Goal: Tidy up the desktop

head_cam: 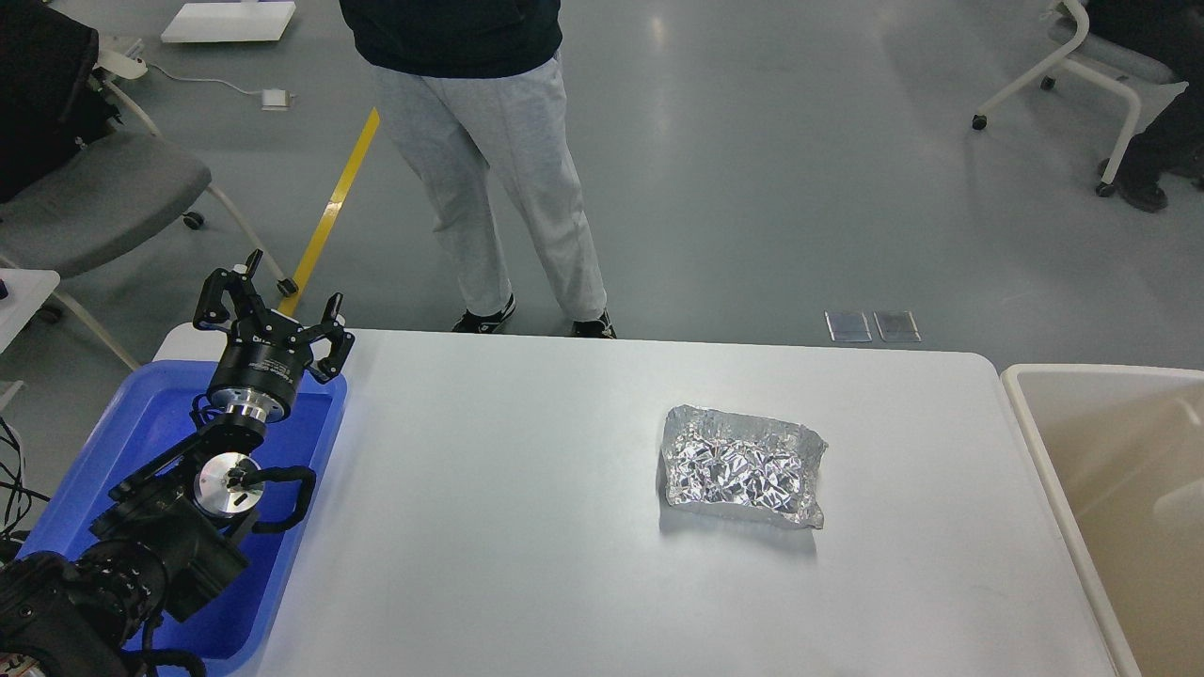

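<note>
Nearest, at the near left corner of the desktop [527, 564], only the thick dark links of the left arm, cut off by the bottom edge and covering much of the blue tray [320, 442], so whatever lies inside stays hidden. Further along, the left gripper [271, 310] raised over the tray's far end, fingers spread wide, holding nothing; probably parked there, clear of the work. Right arm and its gripper nowhere in view. Toward the middle of the desktop, nearer the right edge, one crumpled foil packet [743, 467] lying flat, well apart from the gripper; likely the piece left to clear. Contents impossible to make out under the glare. Just beside the right edge, a beige bin [1035, 442], half cropped, seemingly placed to take rubbish. Beyond the far edge, a standing person [489, 150], cut off at the waist.
</note>
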Controlling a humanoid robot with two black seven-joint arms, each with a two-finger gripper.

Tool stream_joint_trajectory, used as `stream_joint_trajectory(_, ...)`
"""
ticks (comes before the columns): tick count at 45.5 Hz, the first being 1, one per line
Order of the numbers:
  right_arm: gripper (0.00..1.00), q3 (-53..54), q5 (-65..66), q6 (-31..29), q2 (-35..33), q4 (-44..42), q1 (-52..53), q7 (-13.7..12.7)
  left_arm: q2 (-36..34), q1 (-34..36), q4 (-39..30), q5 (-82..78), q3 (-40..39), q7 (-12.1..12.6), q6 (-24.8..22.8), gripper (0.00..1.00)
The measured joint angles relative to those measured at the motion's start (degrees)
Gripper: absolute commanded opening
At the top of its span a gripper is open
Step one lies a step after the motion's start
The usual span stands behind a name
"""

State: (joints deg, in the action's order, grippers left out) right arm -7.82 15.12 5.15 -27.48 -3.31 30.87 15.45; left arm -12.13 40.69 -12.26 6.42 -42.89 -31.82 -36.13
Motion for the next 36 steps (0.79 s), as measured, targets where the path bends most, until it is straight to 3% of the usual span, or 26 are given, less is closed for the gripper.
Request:
stream_joint_trajectory(15, 1.0, 2.48, -0.14, 8.01, 1.14, -0.22, 1.49, -0.13, 0.0, 0.0, -0.05, 0.0, -0.02, 0.0, -0.05, 1.0)
stream_joint_trajectory(36, 1.0, 10.77, -0.15, 12.64, 1.82, -0.74, 6.47, 0.27, 0.0, 0.0, -0.05, 0.0, -0.01, 0.0, -0.08, 1.0)
